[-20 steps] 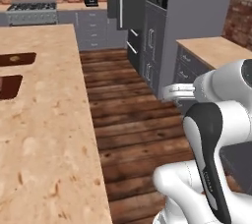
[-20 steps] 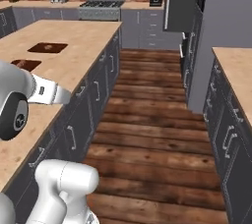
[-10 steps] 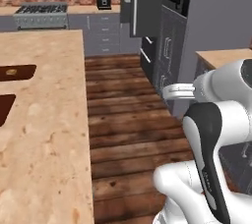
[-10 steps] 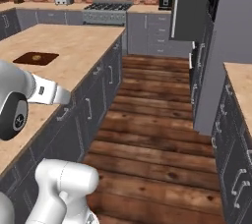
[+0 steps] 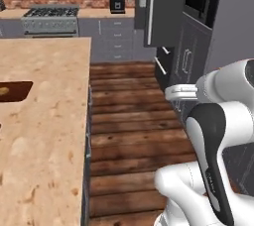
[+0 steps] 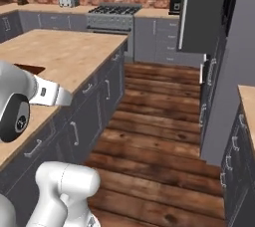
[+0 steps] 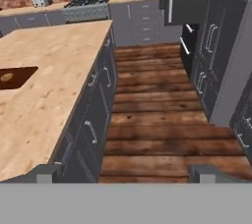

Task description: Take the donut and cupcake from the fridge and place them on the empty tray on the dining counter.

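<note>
The arm is tucked up over the aisle of dark plank floor (image 6: 149, 136), and its gripper (image 7: 125, 174) hangs with the two finger tips (image 7: 47, 173) spread as wide as they go, nothing between them, just floorboards beyond.

The dining counter (image 5: 44, 121) runs along the left side of the aisle, pale speckled top over grey drawer fronts. At its left edge a dark brown tray (image 5: 14, 91) lies flat, with a small tan shape on it; in the hand view it is the tray (image 7: 17, 77) at the left edge of the counter top (image 7: 54, 85) too. Whether this is the empty one I cannot tell.

The fridge (image 6: 201, 12) stands at the far right of the aisle, tall, dark grey, a door open, a long white bar handle (image 6: 183, 21) down its front. Donut and cupcake are not to be seen from here.

Against the brick back wall sits a stove (image 5: 49, 19), and on the run beside it a black coffee machine (image 5: 117, 0)
</note>
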